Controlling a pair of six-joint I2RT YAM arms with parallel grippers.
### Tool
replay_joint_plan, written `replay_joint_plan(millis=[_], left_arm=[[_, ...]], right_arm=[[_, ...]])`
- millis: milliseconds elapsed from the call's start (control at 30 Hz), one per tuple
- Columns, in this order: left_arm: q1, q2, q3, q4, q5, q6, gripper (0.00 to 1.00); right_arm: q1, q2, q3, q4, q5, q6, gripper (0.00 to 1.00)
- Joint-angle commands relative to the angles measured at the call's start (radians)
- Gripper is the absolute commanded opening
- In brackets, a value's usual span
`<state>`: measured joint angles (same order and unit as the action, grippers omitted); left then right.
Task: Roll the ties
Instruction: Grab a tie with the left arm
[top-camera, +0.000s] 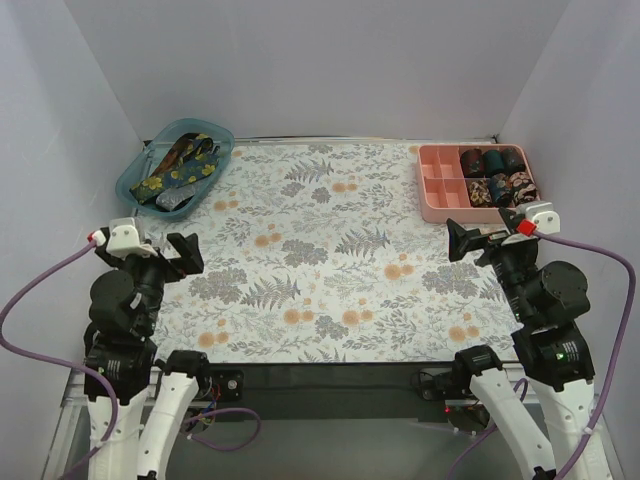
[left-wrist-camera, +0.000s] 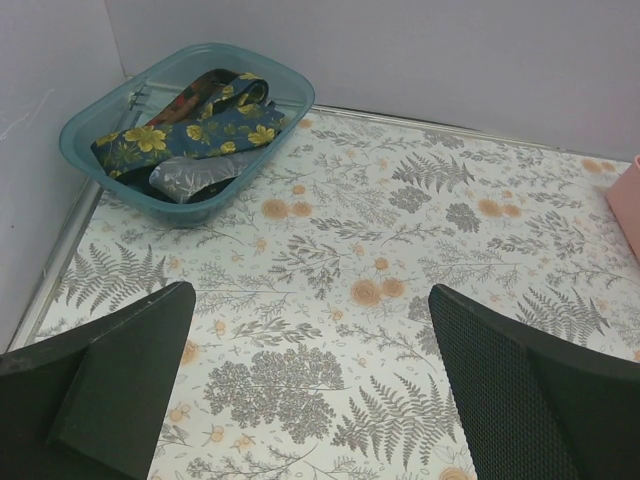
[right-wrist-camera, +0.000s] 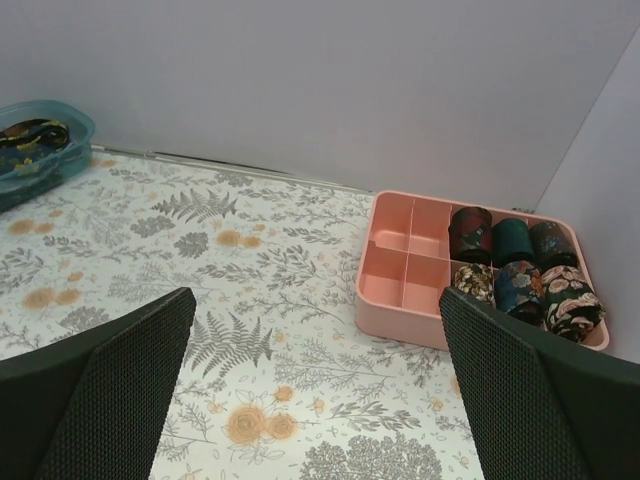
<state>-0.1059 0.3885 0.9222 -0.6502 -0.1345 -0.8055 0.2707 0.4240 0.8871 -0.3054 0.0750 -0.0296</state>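
Currently left pincer (left-wrist-camera: 310, 300) and right pincer (right-wrist-camera: 315, 297) both spread above surface (top-camera: 330, 250). Unrolled ties (top-camera: 178, 170), maybe three, piled in teal bin (top-camera: 135, 185) at 10 o'clock; six rolled ties (top-camera: 497, 175) in pink tray (top-camera: 437, 185) at 2 o'clock.

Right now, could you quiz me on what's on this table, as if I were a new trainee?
1. True or false: the left gripper and the right gripper are both open and empty.
2. How many rolled ties sit in the pink tray? A four, B six, C eight.
3. Fill in: the unrolled ties lie in the ___ basin.
Key: 1 true; 2 B; 3 teal.
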Motion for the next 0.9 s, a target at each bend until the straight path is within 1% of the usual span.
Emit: replay_joint_plan(millis=[0, 133, 167, 267, 300, 367, 400, 433, 467, 500, 533, 567, 600, 633, 700, 733, 800, 867], left_arm=[[0.006, 0.079, -0.002, 0.052, -0.024, -0.017, 0.98], [0.006, 0.214, 0.049, 0.081, -0.020, -0.032, 0.98], [0.006, 0.278, 0.059, 0.084, -0.020, -0.037, 0.98], [0.006, 0.390, 0.113, 0.112, -0.039, -0.049, 0.98], [0.006, 0.467, 0.128, 0.125, -0.037, -0.064, 0.98], [0.006, 0.564, 0.187, 0.136, -0.048, -0.081, 0.98], [0.006, 0.664, 0.205, 0.141, -0.053, -0.105, 0.98], [0.006, 0.715, 0.230, 0.145, -0.054, -0.109, 0.98], [0.006, 0.765, 0.277, 0.150, -0.069, -0.109, 0.98], [0.006, 0.879, 0.311, 0.146, -0.086, -0.119, 0.98], [0.006, 0.932, 0.343, 0.141, -0.102, -0.121, 0.98], [0.015, 0.994, 0.415, 0.133, -0.114, -0.121, 0.98], [0.024, 1.045, 0.453, 0.126, -0.123, -0.123, 0.98], [0.035, 1.154, 0.492, 0.118, -0.119, -0.135, 0.98], [0.078, 1.249, 0.616, 0.093, -0.116, -0.144, 0.98], [0.093, 1.336, 0.659, 0.086, -0.125, -0.150, 0.98], [0.152, 1.413, 0.760, 0.073, -0.132, -0.150, 0.98], [0.204, 1.515, 0.819, 0.054, -0.129, -0.155, 0.98]], right_arm=[[0.005, -0.025, 0.016, -0.024, -0.001, 0.017, 0.99], [0.005, -0.033, -0.004, -0.057, 0.023, 0.056, 0.98], [0.005, -0.031, -0.007, -0.072, 0.025, 0.063, 0.99], [0.007, -0.013, -0.022, -0.092, -0.013, 0.099, 0.98], [0.005, 0.004, -0.023, -0.098, -0.053, 0.111, 0.98], [0.007, 0.025, -0.030, -0.116, -0.111, 0.128, 0.98], [0.005, 0.048, -0.034, -0.120, -0.130, 0.134, 0.98], [0.005, 0.058, -0.040, -0.121, -0.151, 0.148, 0.99], [0.007, 0.068, -0.049, -0.121, -0.188, 0.152, 0.98], [0.005, 0.090, -0.050, -0.120, -0.204, 0.160, 0.98], [0.005, 0.101, -0.050, -0.123, -0.219, 0.166, 0.98], [0.005, 0.110, -0.048, -0.124, -0.248, 0.166, 0.98], [0.005, 0.128, -0.047, -0.126, -0.259, 0.165, 0.98], [0.004, 0.136, -0.045, -0.129, -0.270, 0.154, 0.98], [0.005, 0.154, -0.043, -0.133, -0.287, 0.145, 0.98], [0.007, 0.160, -0.042, -0.142, -0.287, 0.142, 0.98], [0.005, 0.170, -0.048, -0.149, -0.284, 0.142, 0.98], [0.005, 0.177, -0.054, -0.153, -0.288, 0.143, 0.98]])
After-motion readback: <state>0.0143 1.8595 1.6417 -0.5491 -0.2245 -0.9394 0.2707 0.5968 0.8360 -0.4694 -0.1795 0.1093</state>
